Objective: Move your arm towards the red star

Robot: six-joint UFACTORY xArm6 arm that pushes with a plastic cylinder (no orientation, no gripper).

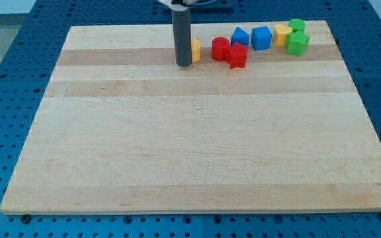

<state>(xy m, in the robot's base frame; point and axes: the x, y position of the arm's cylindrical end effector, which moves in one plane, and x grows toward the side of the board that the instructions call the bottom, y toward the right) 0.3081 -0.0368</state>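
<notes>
Yellow block (195, 50) between my tip (184, 64) and red star (237, 56)

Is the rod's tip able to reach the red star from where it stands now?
Probably yes, by a short detour. My tip stands beside the yellow block; the red round block lies between it and the red star. The board below them is free.

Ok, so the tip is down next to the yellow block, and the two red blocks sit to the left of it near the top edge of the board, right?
Not quite. In the camera view my tip is beside the yellow block, but the two red blocks sit to the view's right of it, not the left, near the top edge of the board.
</notes>
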